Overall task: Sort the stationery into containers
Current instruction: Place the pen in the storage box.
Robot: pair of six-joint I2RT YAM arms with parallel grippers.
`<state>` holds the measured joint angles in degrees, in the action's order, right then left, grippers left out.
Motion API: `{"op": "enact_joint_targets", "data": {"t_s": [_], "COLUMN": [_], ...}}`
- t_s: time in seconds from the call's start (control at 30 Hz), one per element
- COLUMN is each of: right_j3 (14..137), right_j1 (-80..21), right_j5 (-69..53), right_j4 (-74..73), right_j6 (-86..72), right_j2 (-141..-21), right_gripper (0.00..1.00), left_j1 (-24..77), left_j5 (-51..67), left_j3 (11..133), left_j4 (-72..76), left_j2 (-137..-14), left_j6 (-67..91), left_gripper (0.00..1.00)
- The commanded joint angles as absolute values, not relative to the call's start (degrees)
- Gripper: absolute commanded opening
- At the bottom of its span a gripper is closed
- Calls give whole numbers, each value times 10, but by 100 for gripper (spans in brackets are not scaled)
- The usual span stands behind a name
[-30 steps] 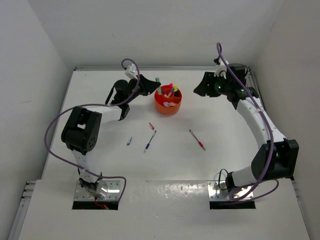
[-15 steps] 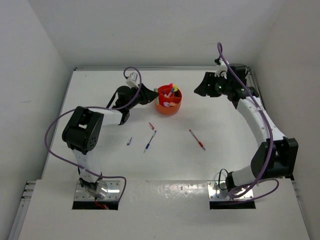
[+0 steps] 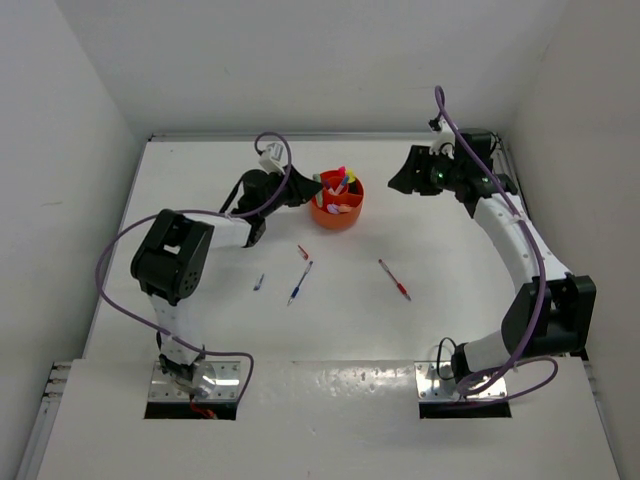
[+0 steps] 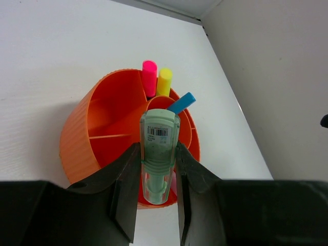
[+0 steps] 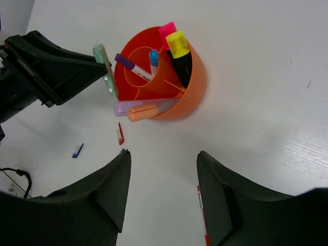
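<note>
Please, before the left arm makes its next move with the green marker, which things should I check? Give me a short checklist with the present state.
1. The left gripper is shut on the pastel green marker: ok.
2. Marker is over the inside of the round orange plastic tub: cannot tell; it hangs at the rim.
3. A free compartment is near the marker: ok, one is empty.
4. The right gripper is apart from the tub: ok, open.
5. All stationery is sorted: not ok; a thin red pen and a thin blue pen lie on the table.
</note>
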<state>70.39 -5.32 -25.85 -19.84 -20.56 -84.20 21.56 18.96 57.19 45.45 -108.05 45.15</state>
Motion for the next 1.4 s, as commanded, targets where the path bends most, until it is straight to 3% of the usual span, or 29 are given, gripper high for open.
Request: {"op": "enact_joint_targets", "data": {"t_s": [0.0,0.2,0.37,0.6,0.93,1.17,1.23,1.37], "right_j3": [701,700,701,703,698,619,591,559], "right_j1": [-49,-47,-47,-47,-48,-100,-111,-122], "right_j5": [-270,-275,-281,-286,-264,-177,-162,-163], "right_j4": [-189,-189,-190,-201,-266,-371,-364,-360], "right_j6": [-200,-199,-198,-189,-122,-4,22,31], "right_j2": [-836,-838,-842,-838,-811,-797,-778,-759], "right_gripper": [54,54,54,54,49,43,43,44], "left_j1": [220,220,221,223,214,164,134,119], "left_j5": [178,175,176,178,186,166,215,383], "left_j3": [598,603,604,602,665,742,721,750], "left_j4": [476,465,454,444,319,11,-41,-346], "left_j2": [-1089,-1100,-1103,-1086,-1017,-912,-874,-858], "left_j6": [431,410,390,381,303,50,-33,-420], "left_gripper": [9,15,27,51,53,53,56,58]}}
